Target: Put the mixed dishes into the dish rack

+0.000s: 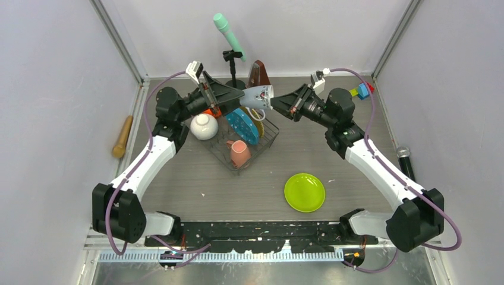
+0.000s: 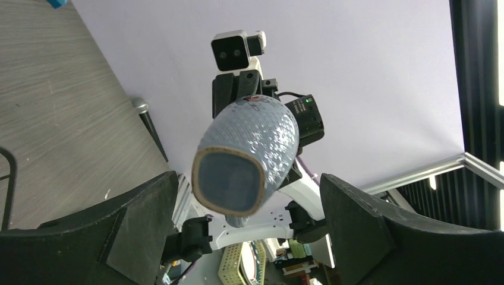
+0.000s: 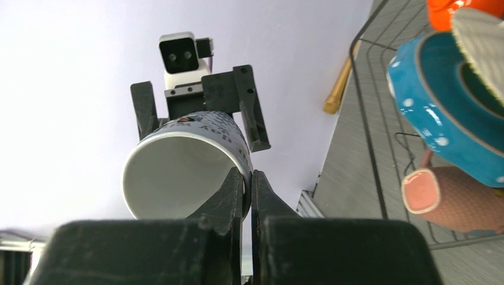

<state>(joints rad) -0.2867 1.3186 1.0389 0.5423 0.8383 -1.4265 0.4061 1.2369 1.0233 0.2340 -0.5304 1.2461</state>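
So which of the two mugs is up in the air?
The small grey mug, held at its rim by the fingers of the right gripper; the pinkish-tan mug sits in the dish rack.

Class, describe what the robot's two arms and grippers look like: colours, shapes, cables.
The left arm and right arm have white tubular links joined by chunky black joints. A purple cable loops along each. The left gripper and right gripper are black, with broad wedge-shaped fingers. A small white camera with two lenses sits on each wrist.
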